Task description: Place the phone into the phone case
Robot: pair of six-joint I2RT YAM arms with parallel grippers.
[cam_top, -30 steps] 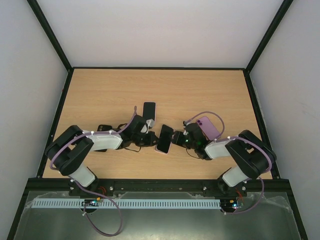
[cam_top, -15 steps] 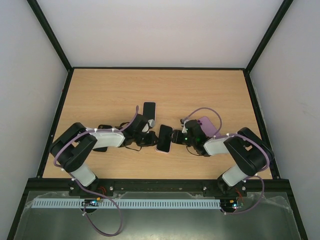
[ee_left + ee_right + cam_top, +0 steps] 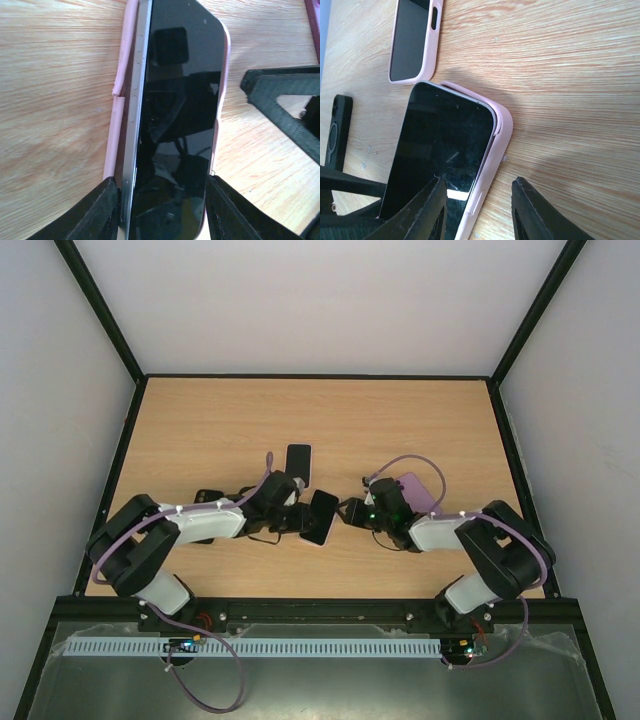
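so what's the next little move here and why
Probably press the raised long edge of the phone down with the left gripper, open beside it. The left gripper straddles phone and pink case, but that edge's side buttons show above the case lip, so it isn't seated.

Glossy black phone (image 3: pixel 175 130); pale pink phone case (image 3: pixel 119 115); light wood-grain table (image 3: pixel 220 420); lilac spare case (image 3: pixel 420 492).

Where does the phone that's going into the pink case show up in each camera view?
Top external: the phone sits just below the picture's centre.
Left wrist: it fills the middle, running top to bottom.
Right wrist: it lies lower left of centre, screen up.
Shared landmark: the pink case wrapping the phone's edge.
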